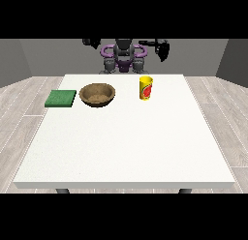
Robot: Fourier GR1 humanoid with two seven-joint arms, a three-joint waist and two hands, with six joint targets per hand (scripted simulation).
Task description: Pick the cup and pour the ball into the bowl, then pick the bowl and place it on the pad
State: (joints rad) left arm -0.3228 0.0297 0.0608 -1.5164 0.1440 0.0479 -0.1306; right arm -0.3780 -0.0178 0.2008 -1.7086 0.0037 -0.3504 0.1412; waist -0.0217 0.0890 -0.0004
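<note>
White table (121, 147), large, taking up most of the room in front of me, its far edge against the robot (124, 55), which stands behind it with both arms raised to about shoulder height and out to the sides, well clear of the tabletop. Yellow cup (146, 88) with a red mark on its side, upright, on the far part of the table, a little right of centre; whether a ball is inside cannot be made out from here. Brown bowl (98, 95), upright, on the far part of the table left of the cup, with bare table between the two. Green pad (61, 98), square, flat, at the table's left edge, just beside the bowl and not touching it. Hand at the view's right (162, 50), black, hanging down from the raised arm, holding nothing; how its fingers lie I cannot tell. Hand at the view's left (90, 42), black, also up and away from the table, holding nothing; its fingers likewise cannot be made out. Grey plank floor (19, 118) around the table.
</note>
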